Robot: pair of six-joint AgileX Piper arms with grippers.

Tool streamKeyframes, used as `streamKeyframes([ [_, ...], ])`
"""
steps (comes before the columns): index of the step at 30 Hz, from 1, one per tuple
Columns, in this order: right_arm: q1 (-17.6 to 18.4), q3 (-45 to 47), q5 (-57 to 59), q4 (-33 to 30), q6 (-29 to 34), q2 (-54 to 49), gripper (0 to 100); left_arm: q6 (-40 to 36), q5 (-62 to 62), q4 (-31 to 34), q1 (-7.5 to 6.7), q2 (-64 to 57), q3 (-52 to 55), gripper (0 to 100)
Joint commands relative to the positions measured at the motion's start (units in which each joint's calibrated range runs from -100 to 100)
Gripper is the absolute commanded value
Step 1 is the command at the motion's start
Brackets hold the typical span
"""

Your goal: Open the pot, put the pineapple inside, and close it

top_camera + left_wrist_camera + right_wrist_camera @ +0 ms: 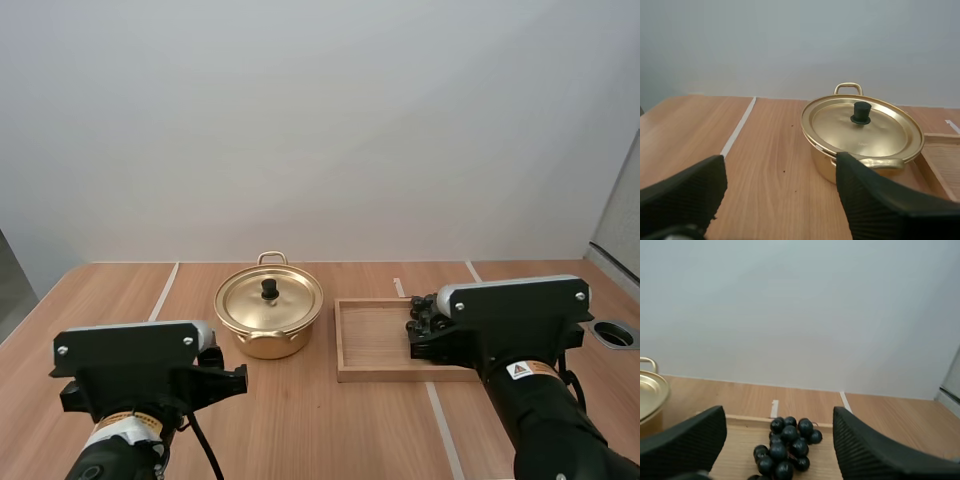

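Note:
A gold pot stands at mid-table with its lid on; the lid has a black knob. To its right, a bunch of dark grapes lies in a wooden tray. I see no pineapple. My left gripper is open, a short way before the pot and level with it, holding nothing. My right gripper is open just above and short of the grapes in the tray, apart from them. The pot's rim shows beside the tray.
The tray's near corner lies close beside the pot. A round grey hole sits in the tabletop at the far right edge. White lines run across the wooden table. A plain wall stands behind the table.

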Motion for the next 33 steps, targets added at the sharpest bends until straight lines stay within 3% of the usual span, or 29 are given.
streamKeyframes([
  [1, -0.21, 0.41, 3.87, -1.05, 0.38, -6.68, 100, -7.87, -0.52, 0.93, 0.06, -0.37, 0.0, 100],
  [4, -0.37, 0.41, 4.76, -1.05, 0.38, -15.3, 100, -9.05, -0.52, 0.93, 0.06, -0.37, 0.0, 100],
  [11, -0.27, 0.41, -8.08, -0.56, -0.56, -11.01, 100, -8.94, -1.28, 1.17, 0.06, -0.37, 0.0, 100],
  [16, 0.85, 0.41, -15.71, -0.67, -0.56, -11.13, 100, -6.27, -3.47, 6.43, 0.06, -0.37, 0.0, 100],
  [21, 0.85, 0.41, -22.12, -0.98, -0.56, -11.13, 100, -3.79, 0.0, 6.46, 0.06, -0.37, 0.0, 100],
  [30, 1.04, 0.41, -19.14, -1.21, -0.89, -12.18, 100, -3.97, 0.18, 6.22, 0.06, -0.37, 0.0, 100],
  [33, 0.3, 0.41, -13.92, -5.58, 1.14, -12.18, 100, -4.13, 0.4, 6.22, 0.06, -0.37, 0.0, 100],
])
